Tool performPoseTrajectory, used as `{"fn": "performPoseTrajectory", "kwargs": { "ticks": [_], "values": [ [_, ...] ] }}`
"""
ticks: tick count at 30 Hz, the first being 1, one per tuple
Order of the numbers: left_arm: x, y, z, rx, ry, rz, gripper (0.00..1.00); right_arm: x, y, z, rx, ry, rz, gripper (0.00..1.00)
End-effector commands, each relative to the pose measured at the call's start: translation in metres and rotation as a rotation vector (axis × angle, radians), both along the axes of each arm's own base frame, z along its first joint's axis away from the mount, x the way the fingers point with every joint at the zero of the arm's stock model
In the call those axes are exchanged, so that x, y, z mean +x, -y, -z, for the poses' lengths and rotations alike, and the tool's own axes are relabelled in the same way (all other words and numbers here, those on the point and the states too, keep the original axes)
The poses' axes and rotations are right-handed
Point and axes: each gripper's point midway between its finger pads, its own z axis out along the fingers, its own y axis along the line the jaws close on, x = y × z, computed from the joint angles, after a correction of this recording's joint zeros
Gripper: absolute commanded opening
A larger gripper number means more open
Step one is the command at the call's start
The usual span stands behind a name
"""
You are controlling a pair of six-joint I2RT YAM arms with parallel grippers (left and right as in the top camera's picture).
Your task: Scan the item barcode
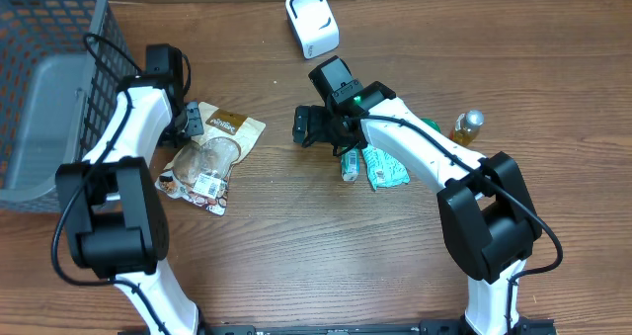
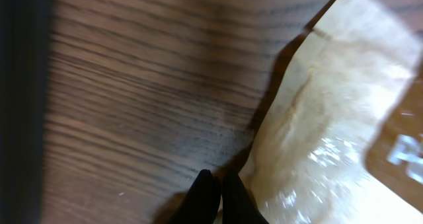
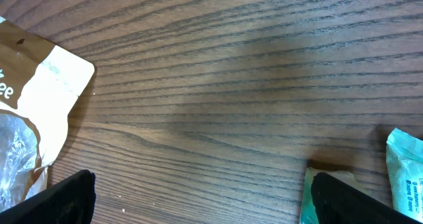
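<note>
Left gripper is moving, closed, at the pouch edge; grip unconfirmed. Right gripper is hovering, jaws apart, over the table beside green packets.

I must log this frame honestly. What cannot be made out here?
- Left wrist view: motion blur hides whether the shut left gripper pinches the pouch.
- Overhead: the label on the pouch is too small to read.
- Right wrist view: the green packet is cut by the frame edge.

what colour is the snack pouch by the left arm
The snack pouch is tan and brown with a clear window; the overhead view shows it best.
</note>
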Motion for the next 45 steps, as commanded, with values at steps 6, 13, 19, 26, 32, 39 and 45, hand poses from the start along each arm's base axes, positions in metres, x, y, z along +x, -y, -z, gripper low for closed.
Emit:
{"fn": "performPoseTrajectory", "kwargs": {
  "ticks": [6, 13, 19, 26, 32, 39, 45],
  "values": [
    [-0.010, 0.014, 0.035, -0.101, -0.084, 0.022, 0.04, 0.001, -0.001, -0.016, 0.013, 0.034, 0.003, 1.00],
    [-0.022, 0.064, 0.052, -0.355, -0.151, 0.092, 0.04, 0.001, -0.001, -0.016, 0.013, 0.034, 0.003, 1.00],
    [-0.017, 0.094, 0.040, -0.462, -0.128, 0.185, 0.04, 0.001, -0.001, -0.016, 0.014, 0.034, 0.003, 1.00],
    [-0.002, 0.094, -0.002, -0.458, -0.031, 0.176, 0.04, 0.001, -0.001, -0.016, 0.013, 0.033, 0.003, 1.00],
    [-0.016, 0.047, -0.047, -0.219, 0.012, 0.011, 0.04, 0.001, -0.001, -0.016, 0.014, 0.034, 0.003, 1.00],
    [-0.045, -0.005, -0.061, 0.070, -0.031, -0.195, 0.05, 0.001, -0.001, -0.016, 0.014, 0.034, 0.003, 1.00],
    [-0.074, -0.012, -0.032, 0.121, -0.103, -0.287, 0.05, 0.001, -0.001, -0.016, 0.014, 0.033, 0.003, 1.00]
  ]
}}
